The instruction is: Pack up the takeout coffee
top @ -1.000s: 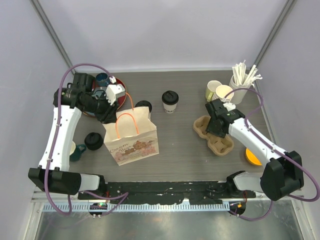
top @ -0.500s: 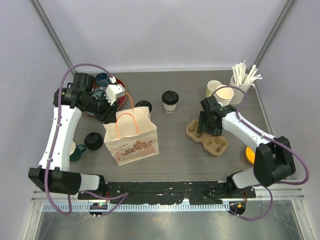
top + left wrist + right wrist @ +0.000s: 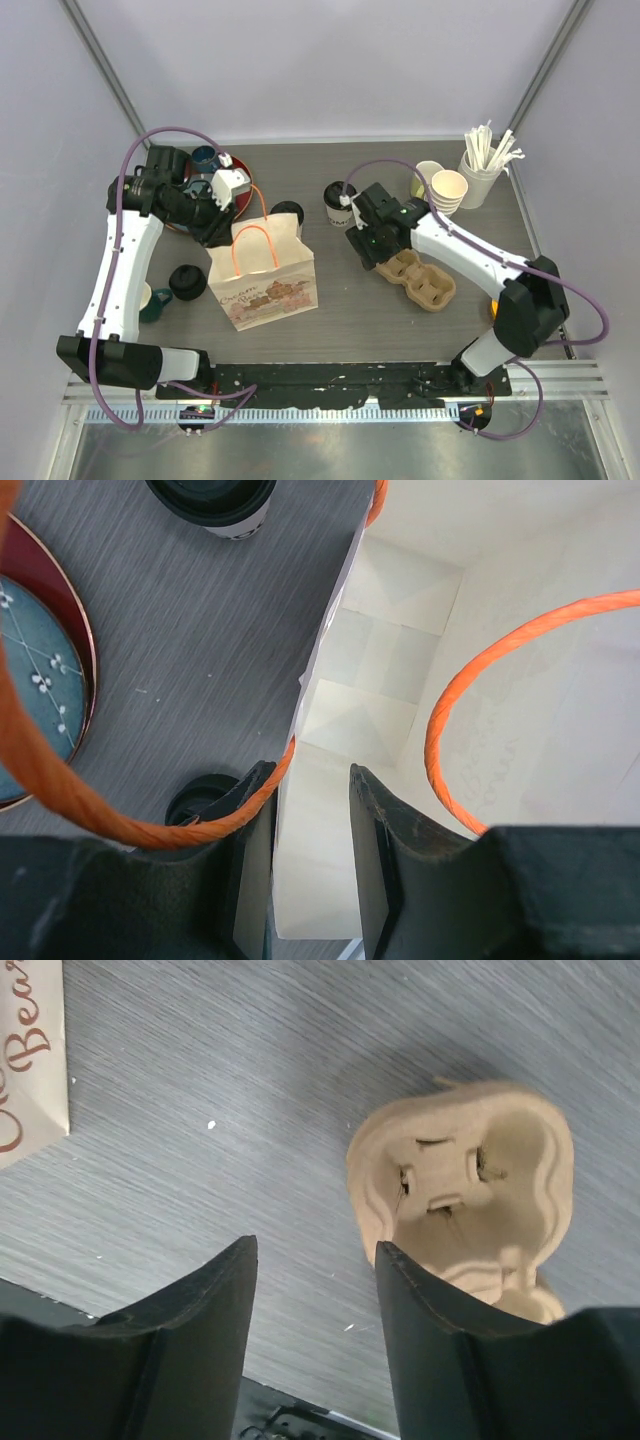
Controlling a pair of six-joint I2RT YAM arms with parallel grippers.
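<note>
Where the pale enclosure walls [image 3: 330,60] meet it, the table [image 3: 360,310] shows dark grey wood grain. The first takeout coffee [image 3: 340,203] stands mid-table, near the right gripper [image 3: 315,1252], whose jaws are wide and empty beside the pulp cup carrier [image 3: 470,1190]. The second takeout coffee [image 3: 288,213] stands just behind the paper bag [image 3: 265,280]. The left gripper [image 3: 308,775] stands part open astride the bag's rim. Red-brown bag lettering reads "Bea"; the remainder is cut off.

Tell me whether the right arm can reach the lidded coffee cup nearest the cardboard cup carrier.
Probably yes. The right hand is open and empty, hovering close beside that lidded coffee cup, and nothing stands between them. The cup carrier sits on the hand's other side, out of the path.
</note>
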